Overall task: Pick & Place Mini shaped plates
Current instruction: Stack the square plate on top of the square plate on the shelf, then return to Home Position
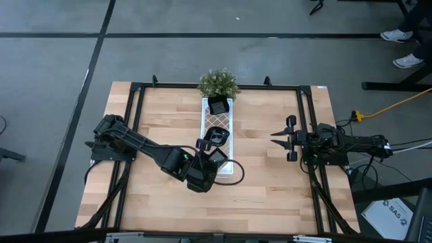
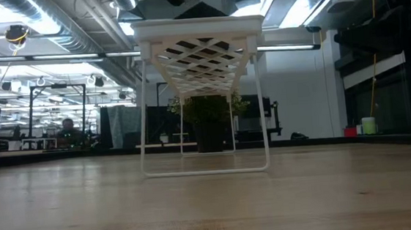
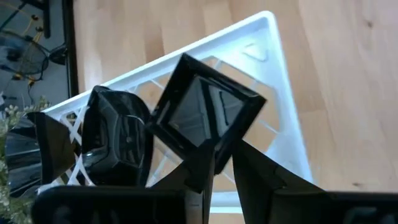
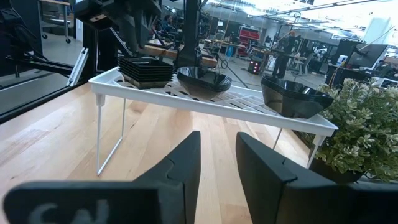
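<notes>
A white lattice tray [image 1: 206,121] stands on wire legs mid-table, with glossy black mini shaped plates on it. A wavy plate [image 1: 218,104] sits at its far end, a rounded one [image 1: 216,135] in the middle, and a stack of square ones [image 4: 146,70] at the near end. My left gripper [image 3: 225,155] reaches over that near end and is just above the top square plate [image 3: 202,112]. My right gripper [image 1: 275,138] waits open over the table's right side, level with the tray's middle and touching nothing. My left gripper holds nothing. Both fingers are above the plate. It comes slanting down from the table's left. The plate rests on the stack.
A small green potted plant [image 1: 217,82] stands at the tray's far end. A black metal frame [image 1: 135,121] borders the wooden tabletop. Bare wood [image 1: 263,182] lies between the tray and the right arm and along the near edge. People sit at desks far behind the table [image 2: 67,129].
</notes>
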Controlling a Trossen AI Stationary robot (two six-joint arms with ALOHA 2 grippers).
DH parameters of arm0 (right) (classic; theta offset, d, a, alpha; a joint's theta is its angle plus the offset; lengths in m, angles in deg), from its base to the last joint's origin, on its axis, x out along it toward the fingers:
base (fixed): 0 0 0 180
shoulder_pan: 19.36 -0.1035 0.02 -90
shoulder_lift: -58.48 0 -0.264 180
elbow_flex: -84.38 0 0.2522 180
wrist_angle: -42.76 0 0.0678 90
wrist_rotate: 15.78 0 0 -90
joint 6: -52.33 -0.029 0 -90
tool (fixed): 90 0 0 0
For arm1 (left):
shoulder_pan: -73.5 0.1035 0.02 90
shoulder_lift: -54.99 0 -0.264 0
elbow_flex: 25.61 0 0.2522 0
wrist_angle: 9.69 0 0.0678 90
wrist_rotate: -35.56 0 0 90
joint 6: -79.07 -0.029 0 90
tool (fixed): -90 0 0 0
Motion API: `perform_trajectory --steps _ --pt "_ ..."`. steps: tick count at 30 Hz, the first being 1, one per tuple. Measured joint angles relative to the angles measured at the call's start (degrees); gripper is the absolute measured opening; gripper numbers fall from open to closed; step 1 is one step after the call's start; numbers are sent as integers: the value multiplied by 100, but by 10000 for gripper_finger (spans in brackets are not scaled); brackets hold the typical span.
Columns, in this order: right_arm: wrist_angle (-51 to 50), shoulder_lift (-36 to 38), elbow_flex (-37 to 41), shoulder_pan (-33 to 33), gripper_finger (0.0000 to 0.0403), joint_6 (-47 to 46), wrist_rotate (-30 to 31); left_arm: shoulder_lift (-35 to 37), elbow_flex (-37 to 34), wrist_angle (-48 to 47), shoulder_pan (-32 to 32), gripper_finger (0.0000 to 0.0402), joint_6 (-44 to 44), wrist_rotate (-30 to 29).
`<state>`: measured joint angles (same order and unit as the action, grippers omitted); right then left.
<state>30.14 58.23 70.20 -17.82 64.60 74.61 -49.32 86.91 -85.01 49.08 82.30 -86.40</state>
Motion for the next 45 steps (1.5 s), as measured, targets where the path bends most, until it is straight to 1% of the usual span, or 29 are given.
perform_trajectory --steps 5,8,12,14,15,17,19,21,23,26,29,31,33,36,40,45 --pt "0 1 1 1 102 -2 0 15 0 -1 -96 56 -32 6" --pt "0 0 0 2 102 -1 0 124 0 -26 -126 55 180 14" --pt "0 0 0 0 102 -2 0 473 -40 -238 -162 52 340 238" --pt "0 2 0 0 102 -2 0 818 -313 -192 -182 52 401 235" --pt "0 0 0 2 102 0 0 1063 -568 -39 -183 52 415 169" --pt "0 2 0 2 102 0 0 1687 -1279 559 -184 54 409 15" --pt "0 2 0 1 102 0 0 2461 -2241 1442 -168 56 247 -50" --pt "0 2 1 1 102 0 0 3306 -3326 2661 -94 56 2 11" --pt "0 1 0 0 102 -1 0 4171 -4423 3924 21 55 -258 271" --pt "0 2 0 2 102 0 0 5221 -5866 5649 218 52 -558 831" --pt "0 2 1 2 102 0 0 5995 -7028 6854 405 52 -614 1227" --pt "-1 1 1 1 102 0 0 6354 -7660 7471 537 54 -548 1254" --pt "0 2 0 1 102 -1 0 6616 -8168 8047 662 56 -506 1259" --pt "0 2 0 0 102 0 0 6900 -8716 8707 841 56 -505 1431" --pt "0 0 0 0 102 0 0 7253 -9175 8960 1137 52 -472 1585" --pt "-1 2 1 1 102 0 0 7645 -9486 9001 1418 54 -506 1657"
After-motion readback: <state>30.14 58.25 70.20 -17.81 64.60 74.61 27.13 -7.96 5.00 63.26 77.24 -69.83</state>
